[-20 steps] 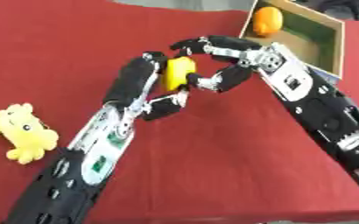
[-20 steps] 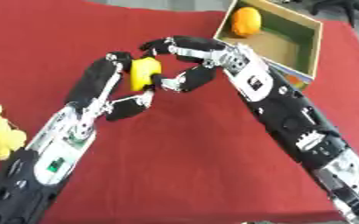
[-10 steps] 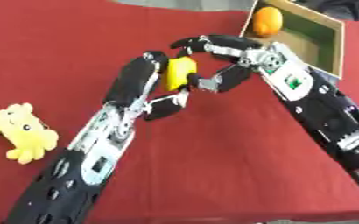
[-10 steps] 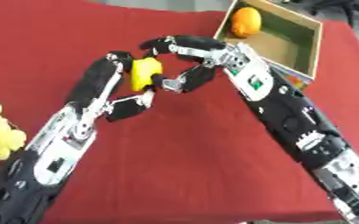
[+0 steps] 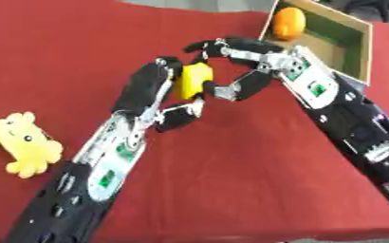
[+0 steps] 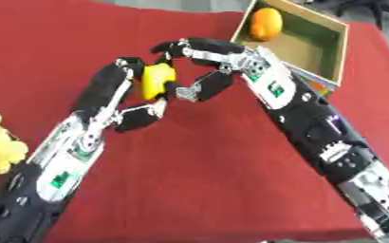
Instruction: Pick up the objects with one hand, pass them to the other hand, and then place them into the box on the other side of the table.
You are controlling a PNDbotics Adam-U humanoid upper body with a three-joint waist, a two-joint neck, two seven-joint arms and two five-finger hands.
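Mid-handover above red table (image 5: 81, 57). Yellow object (image 5: 194, 81) upright, pinched in left hand (image 5: 158, 90), long axis vertical. Right hand (image 5: 246, 66) curled around it from right, touching. Box (image 5: 362, 54) just behind right hand, orange fruit (image 5: 288, 23) inside. Yellow plush toy (image 5: 23, 148) far left.

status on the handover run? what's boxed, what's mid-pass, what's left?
Done: one round orange fruit lies in the open cardboard box at the far right. In hand: a small yellow block-like object is mid-pass over the red tablecloth, held by the left robot hand, with the right robot hand closing its fingers around it. Left: boxing that piece, then the yellow plush toy lying untouched at the left edge.
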